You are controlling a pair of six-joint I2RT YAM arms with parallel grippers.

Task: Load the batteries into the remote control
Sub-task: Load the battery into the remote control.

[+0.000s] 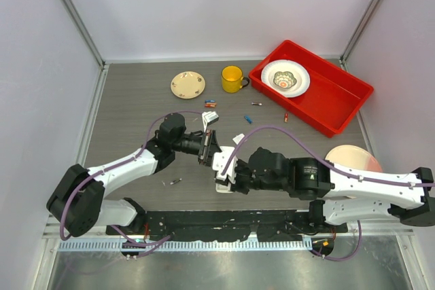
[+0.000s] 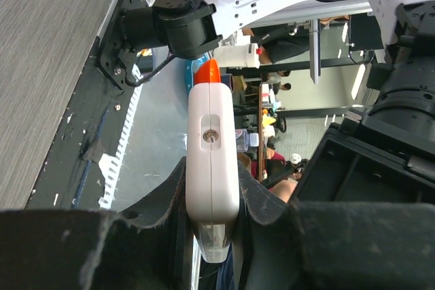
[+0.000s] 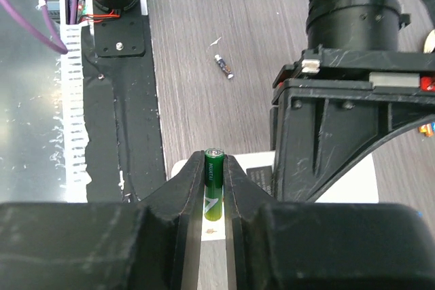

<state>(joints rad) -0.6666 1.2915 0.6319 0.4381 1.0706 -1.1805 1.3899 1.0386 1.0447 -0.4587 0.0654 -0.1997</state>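
The slim white rectangular plastic remote control [image 2: 212,134] is clamped across its thickness by the left hand [image 2: 213,198] and held near the middle of the grey wood-grain counter [image 1: 136,100]. In the left wrist view its long axis runs from 6 to 12 o'clock, with an orange tip at the far end. A green cylindrical battery [image 3: 213,185] is pinched between the fingers of the right hand [image 3: 214,168], with its long axis laid along them and pointing to 12 o'clock. In the right wrist view the remote's white face is seen directly beneath the battery and out towards 3 o'clock; contact cannot be judged. Room is judged tight at 2 o'clock, where the left hand's black body crowds in. At 12 o'clock a small loose silver-and-dark battery [image 3: 223,66] lies on the counter, well apart.
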